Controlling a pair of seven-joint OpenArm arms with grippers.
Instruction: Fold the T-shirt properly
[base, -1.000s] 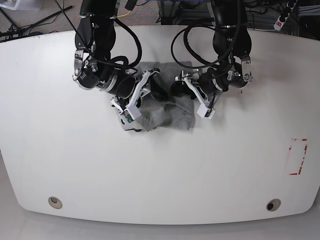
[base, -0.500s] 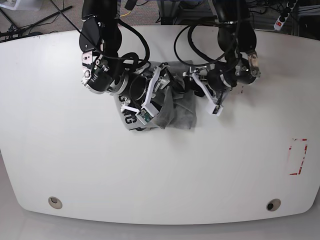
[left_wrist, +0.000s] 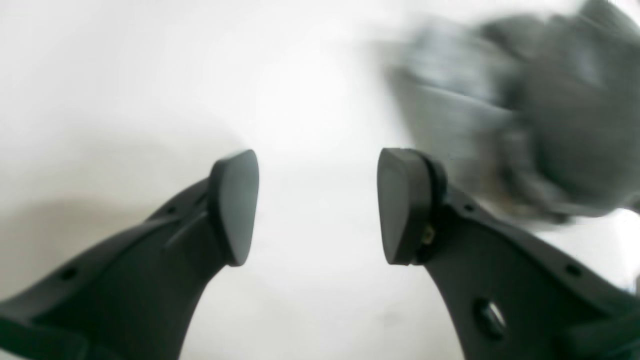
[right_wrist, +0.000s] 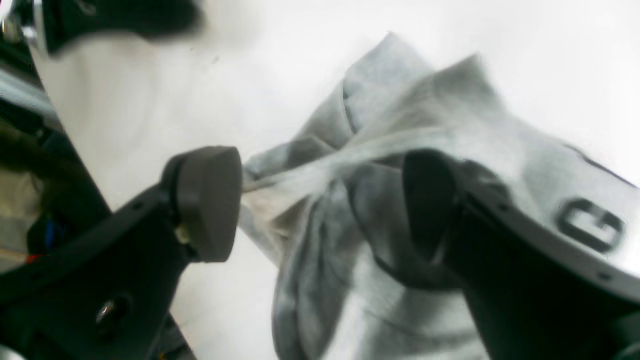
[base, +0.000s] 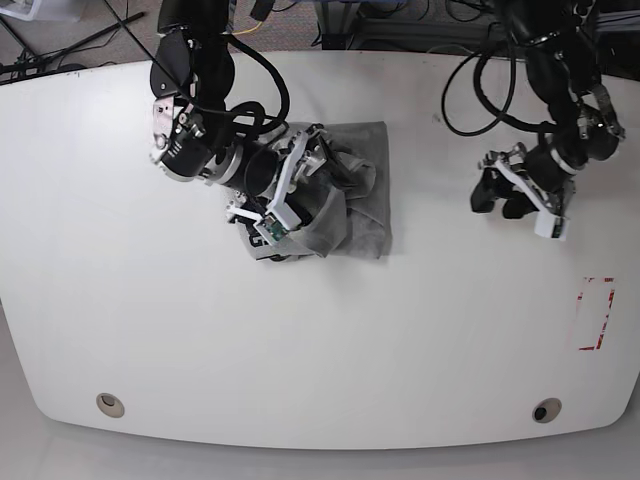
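The grey T-shirt lies bunched and creased on the white table, back of centre. My right gripper hovers over its left part, partly hiding it. In the right wrist view that gripper is open, with folds of the T-shirt lying under its fingers and a black letter showing by the right finger. My left gripper hovers well off to the right of the cloth. In the left wrist view it is open over bare table, with the T-shirt a blur at the upper right.
A red-outlined rectangle is marked near the table's right edge. Two round holes sit near the front edge. Cables and a power strip lie behind the table.
My left arm has pulled away from the shirt to the right side of the table. My right gripper has opened wider and stays over the shirt's left part.
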